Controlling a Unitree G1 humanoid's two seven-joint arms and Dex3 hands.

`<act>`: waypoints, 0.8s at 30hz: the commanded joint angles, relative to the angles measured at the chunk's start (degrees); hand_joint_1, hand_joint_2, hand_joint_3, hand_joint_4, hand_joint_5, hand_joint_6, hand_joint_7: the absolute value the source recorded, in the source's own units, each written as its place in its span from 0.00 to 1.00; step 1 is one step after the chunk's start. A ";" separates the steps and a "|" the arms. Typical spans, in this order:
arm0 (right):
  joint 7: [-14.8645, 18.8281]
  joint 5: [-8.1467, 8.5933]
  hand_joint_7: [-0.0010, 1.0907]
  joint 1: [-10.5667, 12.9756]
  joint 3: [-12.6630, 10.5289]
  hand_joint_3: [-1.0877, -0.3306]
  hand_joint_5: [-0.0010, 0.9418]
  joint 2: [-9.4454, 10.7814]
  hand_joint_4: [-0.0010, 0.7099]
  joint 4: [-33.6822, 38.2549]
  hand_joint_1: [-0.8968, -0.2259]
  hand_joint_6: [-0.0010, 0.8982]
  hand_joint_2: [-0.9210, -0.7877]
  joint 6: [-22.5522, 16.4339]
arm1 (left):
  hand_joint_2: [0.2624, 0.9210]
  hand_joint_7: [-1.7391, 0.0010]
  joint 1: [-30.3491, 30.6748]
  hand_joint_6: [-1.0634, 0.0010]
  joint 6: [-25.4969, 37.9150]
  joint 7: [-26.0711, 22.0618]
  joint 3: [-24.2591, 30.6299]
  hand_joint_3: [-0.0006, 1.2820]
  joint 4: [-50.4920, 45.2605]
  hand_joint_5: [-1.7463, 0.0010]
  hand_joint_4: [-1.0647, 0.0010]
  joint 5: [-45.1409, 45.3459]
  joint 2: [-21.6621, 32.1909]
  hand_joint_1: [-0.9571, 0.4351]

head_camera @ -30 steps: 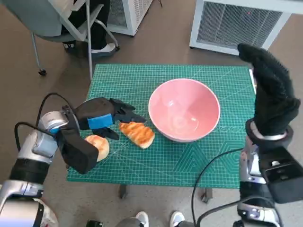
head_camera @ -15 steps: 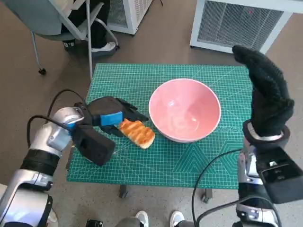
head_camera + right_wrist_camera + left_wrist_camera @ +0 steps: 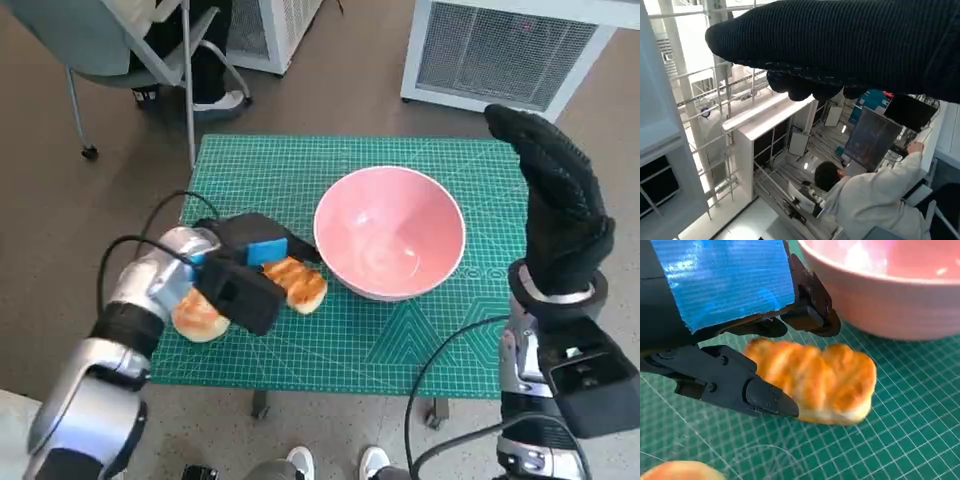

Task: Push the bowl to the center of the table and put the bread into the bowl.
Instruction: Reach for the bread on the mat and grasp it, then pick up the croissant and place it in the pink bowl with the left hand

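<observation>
Bread (image 3: pixel 815 381) lies on the table (image 3: pixel 420 340) just beside the pink bowl (image 3: pixel 389 232); left robot hand (image 3: pixel 255 252) straddles it, fingers (image 3: pixel 735 385) apart, not yet clamped. Close evenly on both long sides, lift clear of the rim. Right robot hand (image 3: pixel 560 205) raised, empty, fingers straight

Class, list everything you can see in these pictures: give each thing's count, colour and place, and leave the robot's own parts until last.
Bowl: one, pink, near the mat's middle.
Long bread: one, golden with browned stripes, beside the bowl.
Round bread: one, golden, near the mat's left edge.
Cutting mat: one, green with a grid, covering the table.
Chair: one, grey, on the floor beyond the table.
Person: one, in white, in the right wrist view.
Left robot hand: black with blue tape, fingers astride the long bread.
Right robot hand: black glove, raised, holding nothing.
</observation>
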 commanded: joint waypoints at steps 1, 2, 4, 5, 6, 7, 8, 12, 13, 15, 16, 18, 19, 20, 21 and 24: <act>-0.44 0.41 0.59 1.90 -0.08 0.60 0.00 0.07 0.56 -0.66 0.59 0.09 0.00 0.82 | 0.93 0.96 -1.44 0.33 -0.69 -1.19 -1.04 0.01 3.27 0.97 0.41 -0.12 -0.69 0.62; -0.45 0.45 0.59 1.96 -0.13 0.60 0.00 0.07 0.57 -0.66 0.60 0.10 0.00 0.81 | 0.95 0.96 -1.57 0.30 -1.09 -1.09 -1.19 0.01 3.78 0.97 0.37 -0.10 -0.66 0.64; -0.51 0.53 0.59 2.09 -0.21 0.60 0.00 0.10 0.57 -0.73 0.61 0.10 0.00 0.83 | 0.97 0.60 -1.73 0.38 -2.05 -0.86 -1.40 0.07 4.46 0.94 0.29 -0.12 -0.42 0.54; -0.56 0.55 0.59 2.14 -0.23 0.60 0.00 0.13 0.57 -0.78 0.61 0.10 0.00 0.85 | 0.98 0.49 -1.79 0.41 -2.56 -0.74 -1.47 0.08 4.71 0.72 0.32 -0.15 -0.27 0.59; -0.63 0.57 0.59 2.19 -0.28 0.60 0.01 0.16 0.57 -0.79 0.61 0.10 0.00 0.85 | 0.99 0.44 -1.80 0.43 -3.08 -0.65 -1.48 0.08 4.87 0.64 0.34 -0.23 -0.02 0.61; -0.71 0.55 0.59 2.23 -0.30 0.60 0.01 0.19 0.58 -0.82 0.61 0.11 0.00 0.87 | 0.99 0.39 -1.81 0.45 -3.46 -0.57 -1.48 0.09 5.01 0.52 0.35 -0.28 0.16 0.64; -0.78 0.58 0.59 2.26 -0.35 0.60 0.01 0.21 0.58 -0.75 0.61 0.11 0.00 0.84 | 0.99 0.36 -1.83 0.47 -3.79 -0.56 -1.41 0.09 5.14 0.44 0.36 -0.39 0.41 0.66; -1.06 0.57 0.59 2.30 -0.50 0.61 0.01 0.33 0.59 -0.31 0.60 0.12 0.00 0.62 | 1.00 0.35 -1.93 0.45 -4.74 -0.89 -0.97 0.07 5.19 0.34 0.35 -0.91 1.55 0.68; -1.12 0.55 0.59 2.31 -0.50 0.62 0.01 0.39 0.59 -0.22 0.60 0.12 0.00 0.56 | 1.00 0.35 -1.95 0.44 -4.90 -1.06 -0.82 0.07 5.13 0.33 0.35 -1.08 1.82 0.68; -1.21 0.53 0.59 2.31 -0.49 0.62 0.01 0.53 0.59 -0.05 0.60 0.13 0.00 0.46 | 1.00 0.35 -1.98 0.43 -5.26 -1.48 -0.45 0.06 4.76 0.32 0.34 -1.49 2.53 0.69; -1.29 0.48 0.58 2.30 -0.48 0.62 0.01 0.61 0.59 0.01 0.60 0.13 0.00 0.44 | 1.00 0.35 -2.10 0.43 -5.38 -1.82 -0.19 0.06 4.41 0.31 0.34 -1.74 3.03 0.69; -1.46 0.37 0.58 2.29 -0.47 0.62 0.01 0.71 0.59 0.04 0.60 0.13 0.00 0.44 | 1.00 0.35 -2.36 0.42 -5.58 -2.48 0.33 0.06 3.81 0.31 0.34 -2.29 3.94 0.69; -1.54 0.31 0.58 2.30 -0.47 0.62 0.01 0.76 0.59 0.02 0.59 0.13 0.00 0.45 | 1.00 0.35 -2.47 0.42 -5.66 -2.78 0.55 0.06 3.54 0.31 0.34 -2.57 4.33 0.69; -1.64 0.22 0.58 2.29 -0.48 0.62 0.01 0.81 0.59 -0.01 0.59 0.13 0.00 0.49 | 1.00 0.35 -2.71 0.42 -5.82 -3.18 0.96 0.06 3.16 0.32 0.35 -3.01 4.91 0.69; -1.72 0.15 0.58 2.30 -0.48 0.62 0.01 0.86 0.59 -0.05 0.59 0.13 0.00 0.52 | 1.00 0.35 -2.86 0.42 -5.93 -3.48 1.24 0.06 2.86 0.32 0.35 -3.33 5.31 0.69; -1.89 0.08 0.58 2.30 -0.45 0.62 0.01 0.97 0.59 -0.01 0.59 0.13 0.00 0.53 | 1.00 0.34 -3.86 0.41 -6.49 -4.92 3.25 0.05 1.03 0.32 0.36 -5.38 7.60 0.69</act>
